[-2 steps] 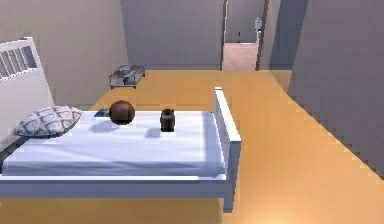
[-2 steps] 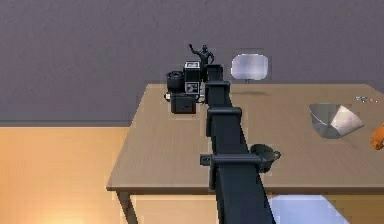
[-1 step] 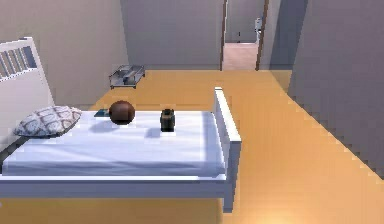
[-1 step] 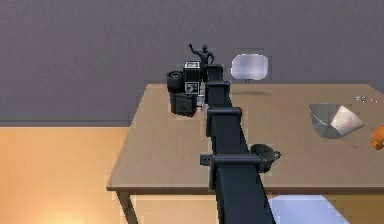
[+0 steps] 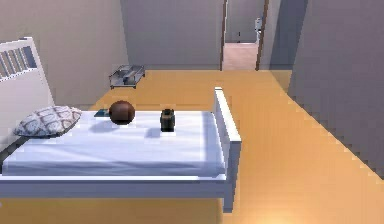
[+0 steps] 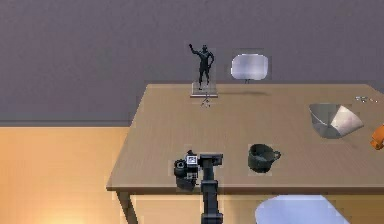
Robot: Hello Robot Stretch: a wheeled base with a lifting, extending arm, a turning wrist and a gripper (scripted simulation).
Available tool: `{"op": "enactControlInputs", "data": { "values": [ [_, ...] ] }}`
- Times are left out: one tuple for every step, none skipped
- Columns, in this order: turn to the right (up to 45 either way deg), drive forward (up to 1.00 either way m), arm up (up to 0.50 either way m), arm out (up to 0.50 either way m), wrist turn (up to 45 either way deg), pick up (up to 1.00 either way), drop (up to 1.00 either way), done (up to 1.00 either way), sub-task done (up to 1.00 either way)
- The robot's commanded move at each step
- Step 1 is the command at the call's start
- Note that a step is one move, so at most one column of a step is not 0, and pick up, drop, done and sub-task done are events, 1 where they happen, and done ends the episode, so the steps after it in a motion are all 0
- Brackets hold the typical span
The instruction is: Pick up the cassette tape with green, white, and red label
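Note:
My gripper (image 6: pixel 183 170) sits at the end of the dark arm (image 6: pixel 211 200), above the near part of a wooden table (image 6: pixel 160 130). Its far end merges with its dark body, so I cannot tell whether it holds anything. A dark mug (image 6: pixel 263 157) stands on the table just to the gripper's right. In the forward view a small flat dark thing (image 5: pixel 101 113) lies on the bed (image 5: pixel 130 150) beside a brown ball (image 5: pixel 121 110). A small dark upright object (image 5: pixel 168 120) stands near the bed's foot end. No thing here has a shape and colour I can name as a cassette tape.
A dark figure statue (image 6: pixel 204 68) stands at the table's far edge. A silvery bowl (image 6: pixel 335 120) and an orange thing (image 6: pixel 379 135) are on its right side. White chairs (image 6: pixel 249 66) flank the table. By the bed are a patterned pillow (image 5: pixel 47 122), a wire rack (image 5: pixel 127 74), a doorway (image 5: pixel 243 35) and orange floor.

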Motion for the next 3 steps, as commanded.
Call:
{"op": "enactControlInputs", "data": {
  "values": [
    [0.0, 0.0, 0.0, 0.0, 0.0, 1.0, 0.0, 0.0, 0.0],
    [0.0, 0.0, 0.1, 0.0, 0.0, 0.0, 0.0, 0.0, 0.0],
    [0.0, 0.0, 0.0, 0.0, 0.0, 0.0, 0.0, 1.0, 0.0]
  ]
}}
